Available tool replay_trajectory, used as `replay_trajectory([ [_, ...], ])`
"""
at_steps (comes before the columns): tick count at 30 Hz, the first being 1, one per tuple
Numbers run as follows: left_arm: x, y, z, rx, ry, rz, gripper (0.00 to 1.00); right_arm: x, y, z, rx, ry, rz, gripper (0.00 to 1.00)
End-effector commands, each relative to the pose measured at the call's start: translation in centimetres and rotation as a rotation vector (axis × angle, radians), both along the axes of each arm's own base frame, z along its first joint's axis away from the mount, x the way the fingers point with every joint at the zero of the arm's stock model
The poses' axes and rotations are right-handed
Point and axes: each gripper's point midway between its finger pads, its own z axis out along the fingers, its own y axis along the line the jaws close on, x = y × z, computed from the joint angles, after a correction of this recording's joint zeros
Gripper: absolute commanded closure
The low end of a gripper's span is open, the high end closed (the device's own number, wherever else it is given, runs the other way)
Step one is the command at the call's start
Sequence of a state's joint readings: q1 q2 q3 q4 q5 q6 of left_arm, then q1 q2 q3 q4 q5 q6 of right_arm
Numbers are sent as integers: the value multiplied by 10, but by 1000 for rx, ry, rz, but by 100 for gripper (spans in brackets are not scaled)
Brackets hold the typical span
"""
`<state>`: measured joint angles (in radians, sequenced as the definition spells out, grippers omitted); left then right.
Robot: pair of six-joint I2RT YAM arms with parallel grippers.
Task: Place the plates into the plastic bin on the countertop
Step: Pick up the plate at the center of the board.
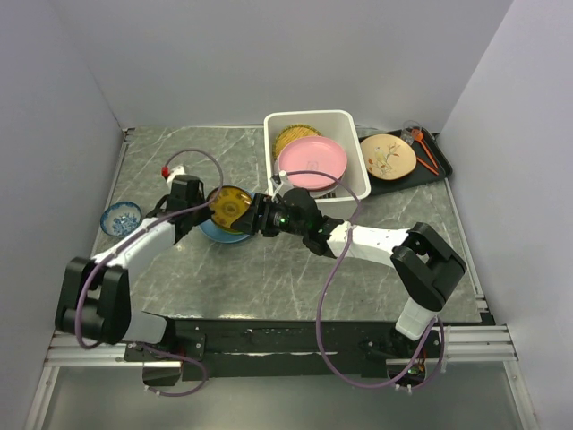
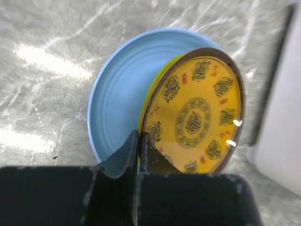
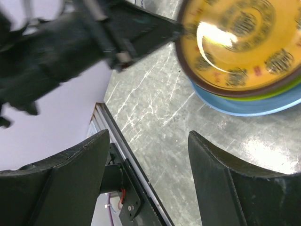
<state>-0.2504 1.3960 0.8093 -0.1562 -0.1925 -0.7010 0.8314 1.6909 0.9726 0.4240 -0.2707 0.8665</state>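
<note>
My left gripper is shut on the near rim of a yellow plate with a dark rim and dark round emblems, holding it tilted up. A lime-green edge shows on its underside. A blue plate lies flat on the countertop beneath it. My right gripper is open and empty, just right of the yellow plate and above bare countertop. The white plastic bin stands behind it, holding a pink plate and a yellow lattice plate.
A black tray at the back right holds a cream plate with a branch and an orange utensil. A small blue patterned bowl sits at the left. A red-and-white part sits on my left arm. Walls enclose three sides.
</note>
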Motion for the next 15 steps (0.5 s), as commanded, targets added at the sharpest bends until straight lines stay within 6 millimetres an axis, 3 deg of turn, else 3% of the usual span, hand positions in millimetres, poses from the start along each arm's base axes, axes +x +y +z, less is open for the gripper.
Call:
replay_trajectory([
  [1, -2, 4, 40, -34, -103, 15, 99, -1, -23, -54, -128, 130, -73, 25],
  [15, -29, 2, 60, -107, -147, -13, 99, -7, -25, -57, -103, 149, -78, 25],
])
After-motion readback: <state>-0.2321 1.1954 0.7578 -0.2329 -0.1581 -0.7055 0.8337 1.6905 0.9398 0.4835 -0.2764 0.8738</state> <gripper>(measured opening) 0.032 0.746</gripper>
